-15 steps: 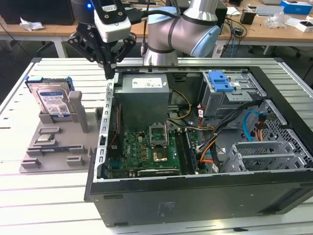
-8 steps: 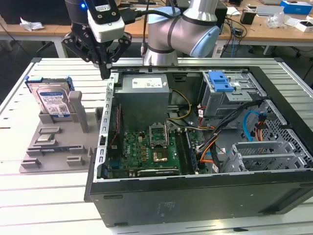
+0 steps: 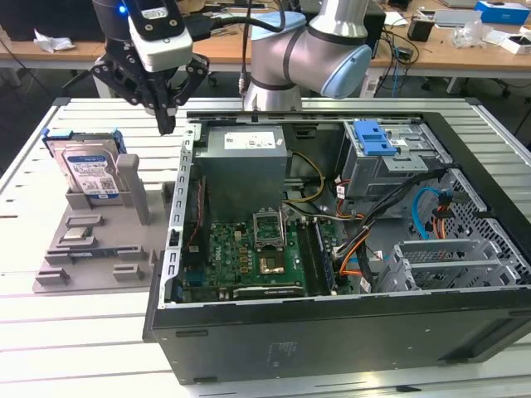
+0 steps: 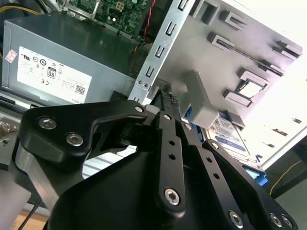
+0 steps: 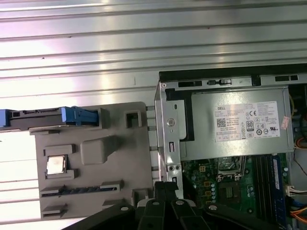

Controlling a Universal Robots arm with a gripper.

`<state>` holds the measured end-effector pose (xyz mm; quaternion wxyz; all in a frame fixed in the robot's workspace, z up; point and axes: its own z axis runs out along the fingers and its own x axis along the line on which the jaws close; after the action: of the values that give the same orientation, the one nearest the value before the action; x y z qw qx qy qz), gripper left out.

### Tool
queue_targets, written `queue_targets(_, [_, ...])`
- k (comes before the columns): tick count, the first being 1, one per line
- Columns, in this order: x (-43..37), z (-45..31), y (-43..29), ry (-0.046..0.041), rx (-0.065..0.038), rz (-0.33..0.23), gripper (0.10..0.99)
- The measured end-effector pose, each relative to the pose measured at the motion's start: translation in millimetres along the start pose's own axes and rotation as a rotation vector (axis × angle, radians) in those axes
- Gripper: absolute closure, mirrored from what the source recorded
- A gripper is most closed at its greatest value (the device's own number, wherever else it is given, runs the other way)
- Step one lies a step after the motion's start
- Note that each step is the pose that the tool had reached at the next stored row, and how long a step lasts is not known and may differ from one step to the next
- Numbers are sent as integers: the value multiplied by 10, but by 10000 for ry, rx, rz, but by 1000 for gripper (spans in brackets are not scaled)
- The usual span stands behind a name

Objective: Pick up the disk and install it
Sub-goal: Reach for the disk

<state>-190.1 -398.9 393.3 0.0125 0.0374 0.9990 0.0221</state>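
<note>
Exterior view puts the disk (image 3: pixel 87 170) on the exterior view's left, standing on edge in a slot of the grey fixture tray (image 3: pixel 91 249), well apart from the drive bays of the open computer case (image 3: pixel 332 332). My gripper (image 3: pixel 166 123) hangs above the case wall nearest the tray, with its fingers pinched together on nothing.

I judge the disk dense and rigid. Its metal faces look smooth enough to slip, and it would not forgive a knock. I would pinch it across its thin dimension at the exposed top edge, between the blue side rails.

Its broad faces are vertical and the label faces the exterior camera. The rails seem to run up both sides, so I take the long axis as upright, though the slot hides the lower part. A grey post (image 3: pixel 133 186) stands just beside it.
</note>
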Motion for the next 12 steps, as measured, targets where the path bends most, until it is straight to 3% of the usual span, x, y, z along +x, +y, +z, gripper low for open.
queue_targets(12, [204,-6,-15,1,0,1,980])
